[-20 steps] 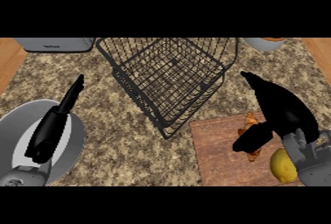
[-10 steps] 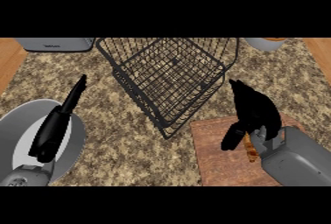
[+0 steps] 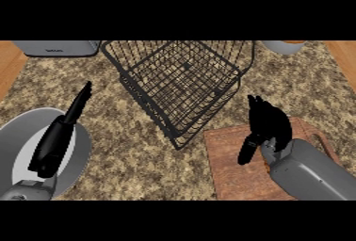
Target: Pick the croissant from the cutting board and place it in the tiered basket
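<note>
At the near left, the left hand [image 3: 57,141] rested open over a grey plate [image 3: 14,136], fingers straight. Farther in, at the middle, the tiered basket [image 3: 182,80] stood on the table [image 3: 104,99], holding nothing visible. On the right, the right hand [image 3: 268,127] hung over the cutting board [image 3: 233,160], its fingers curled downward; whether they grasped the croissant I cannot tell (only an orange sliver showed beside the wrist). Judged, the pick was under way; next, a lift toward the basket.

basket [image 3: 182,84] black wire | cutting board [image 3: 233,162] reddish-brown wood | counter [image 3: 132,155] speckled brown-beige | plate [image 3: 17,136] grey
</note>
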